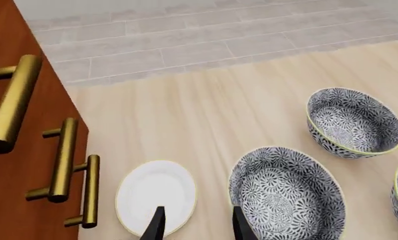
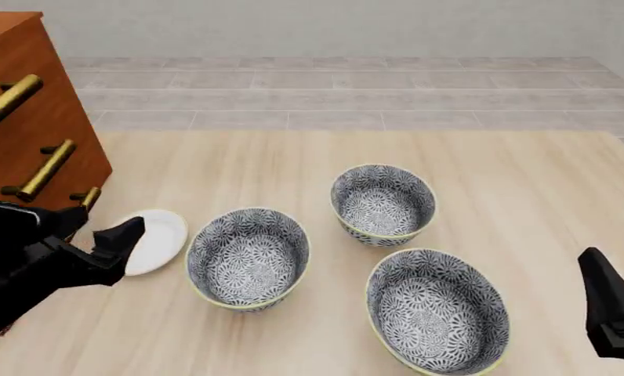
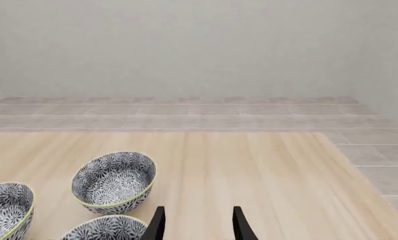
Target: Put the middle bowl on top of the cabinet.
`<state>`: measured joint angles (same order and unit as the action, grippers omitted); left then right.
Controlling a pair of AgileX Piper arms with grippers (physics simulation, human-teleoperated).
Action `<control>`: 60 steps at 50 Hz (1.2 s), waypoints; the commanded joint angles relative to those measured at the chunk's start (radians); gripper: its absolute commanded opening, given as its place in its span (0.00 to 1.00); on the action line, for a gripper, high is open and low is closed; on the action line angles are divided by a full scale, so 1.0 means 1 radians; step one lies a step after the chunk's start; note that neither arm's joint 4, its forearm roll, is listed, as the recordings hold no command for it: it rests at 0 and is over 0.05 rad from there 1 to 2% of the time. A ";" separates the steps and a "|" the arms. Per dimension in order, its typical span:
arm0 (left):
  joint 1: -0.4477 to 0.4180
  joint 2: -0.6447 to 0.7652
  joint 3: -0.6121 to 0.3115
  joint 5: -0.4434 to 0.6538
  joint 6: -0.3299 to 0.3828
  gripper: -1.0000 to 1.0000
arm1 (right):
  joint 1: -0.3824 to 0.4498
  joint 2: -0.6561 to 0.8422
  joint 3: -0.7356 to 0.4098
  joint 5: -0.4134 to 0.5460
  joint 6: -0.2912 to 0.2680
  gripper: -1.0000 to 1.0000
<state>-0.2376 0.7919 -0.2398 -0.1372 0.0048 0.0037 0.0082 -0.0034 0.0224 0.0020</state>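
Observation:
Three black-and-white floral bowls stand on the table. Counting from left to right, the middle bowl is the one set farthest back. The left bowl and the front right bowl flank it. At the far left rises the reddish-brown cabinet with brass handles. My left gripper hangs open and empty in front of the cabinet, aimed between a white dish and the left bowl. At the right front, my right gripper is open and empty.
A small plain white dish lies between the cabinet and the left bowl, close to my left fingers. Brass bar handles stick out from the cabinet front. Beyond the wooden table's far edge is a grey tiled floor.

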 commanded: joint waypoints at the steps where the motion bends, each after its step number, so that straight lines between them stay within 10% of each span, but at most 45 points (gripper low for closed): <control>1: -0.035 0.108 -0.068 0.066 0.019 1.00 | 0.001 0.004 0.002 0.000 0.004 1.00; 60: -0.171 0.331 -0.140 0.099 -0.142 1.00 | 0.018 0.047 0.003 -0.024 0.008 1.00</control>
<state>-0.4033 1.0832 -0.3706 -0.0302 -0.1043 0.0200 0.0542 -0.0002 -0.0030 0.0098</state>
